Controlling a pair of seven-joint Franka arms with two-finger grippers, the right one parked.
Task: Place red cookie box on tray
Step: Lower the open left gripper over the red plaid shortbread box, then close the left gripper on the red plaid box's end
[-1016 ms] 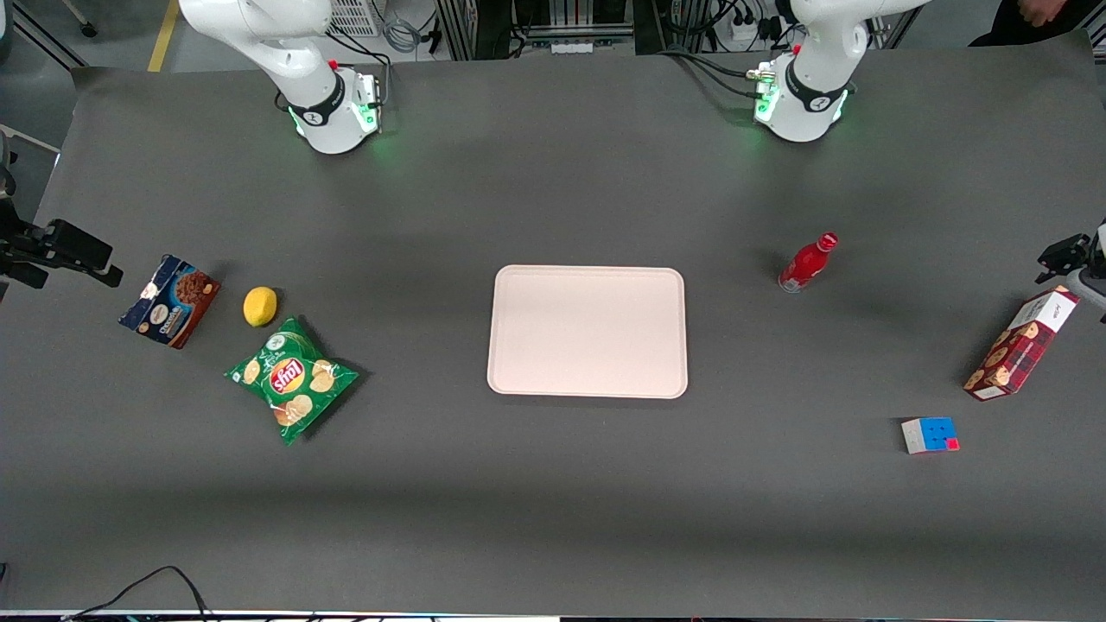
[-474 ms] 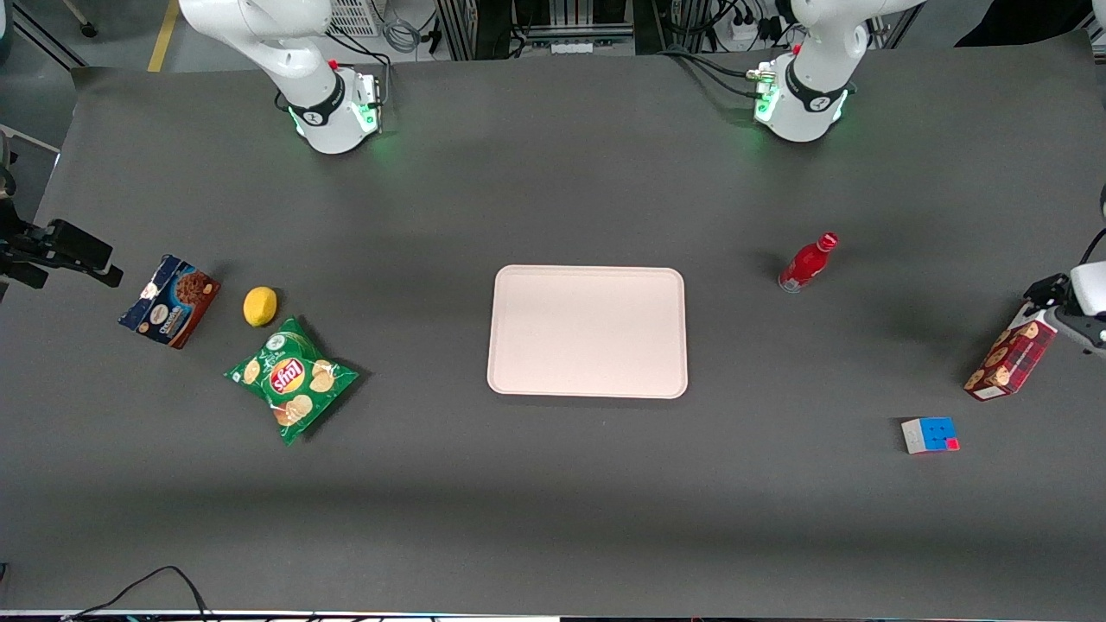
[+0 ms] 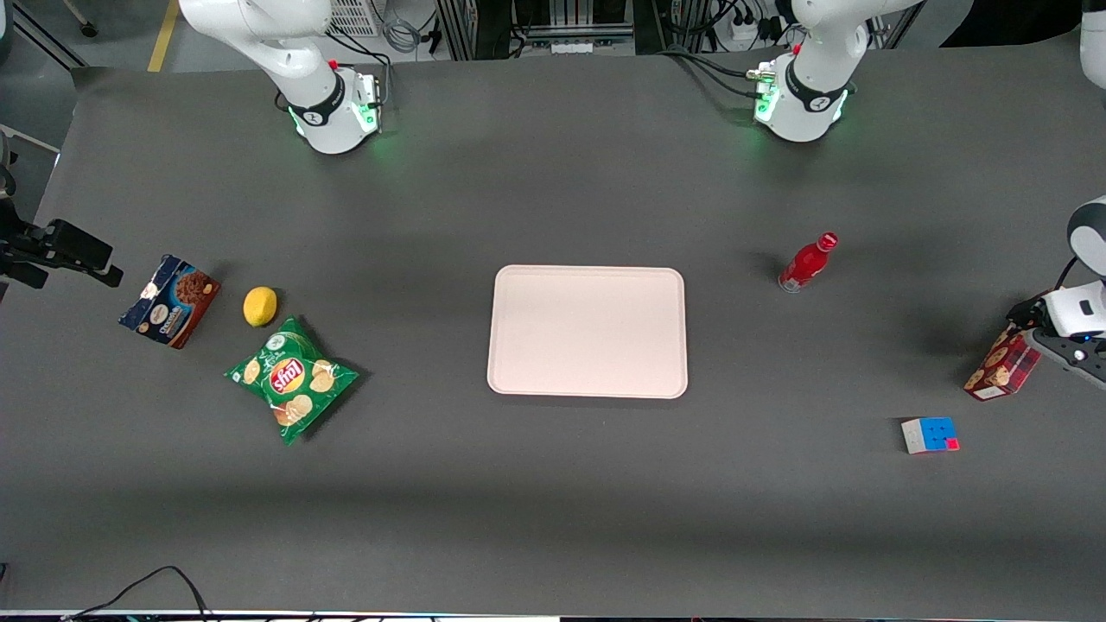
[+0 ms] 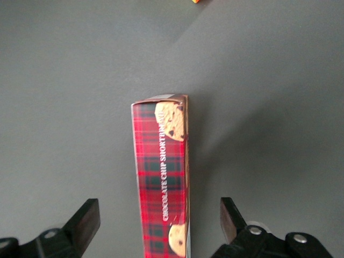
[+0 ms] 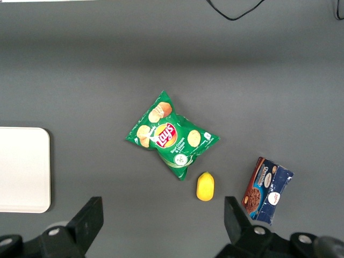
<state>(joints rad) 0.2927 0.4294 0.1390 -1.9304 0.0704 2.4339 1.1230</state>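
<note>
Gray table w/ red cookie box [image 4: 161, 188] lying below spread gripper [image 4: 160, 220] fingers, untouched.

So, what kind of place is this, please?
Probably a robotics lab: two fixed arm bases on a dark table, cables and racks at its edge. Test items include a tray and the red cookie box, which the open hand is still above.

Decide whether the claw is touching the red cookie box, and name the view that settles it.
Apart. The left wrist view shows the claw open, table visible between each finger and the red cookie box.
</note>
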